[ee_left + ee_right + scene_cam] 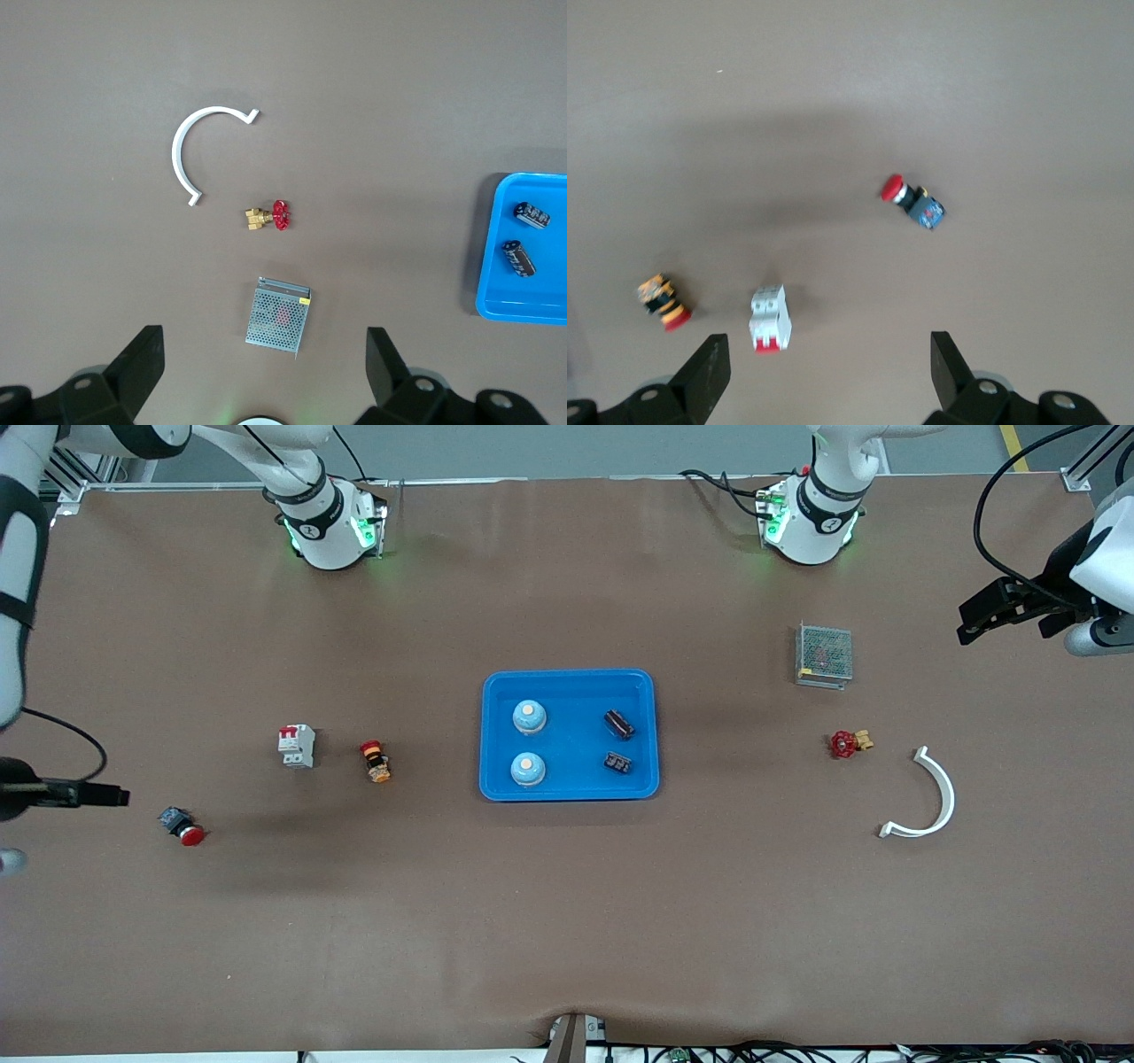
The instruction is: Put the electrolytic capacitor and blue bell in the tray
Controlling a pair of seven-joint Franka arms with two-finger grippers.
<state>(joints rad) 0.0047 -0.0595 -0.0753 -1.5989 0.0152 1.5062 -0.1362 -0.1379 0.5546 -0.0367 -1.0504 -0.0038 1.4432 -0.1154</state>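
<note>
The bright-blue tray (569, 680) lies at the table's middle. In it sit two blue bells (529, 716) (526, 769) and two dark electrolytic capacitors (618, 724) (617, 762). The left wrist view shows the tray's end (493, 266) with both capacitors (532, 214) (519, 258). My left gripper (974, 613) hangs open and empty over the left arm's end of the table; in its wrist view (263, 341) the mesh box lies below it. My right gripper (106, 794) is open and empty over the right arm's end, also shown in its wrist view (828, 345).
A grey mesh box (824, 654), a red-handled brass valve (846, 743) and a white curved piece (930, 802) lie toward the left arm's end. A white circuit breaker (297, 746), an orange-black button (376, 762) and a red push-button (182, 826) lie toward the right arm's end.
</note>
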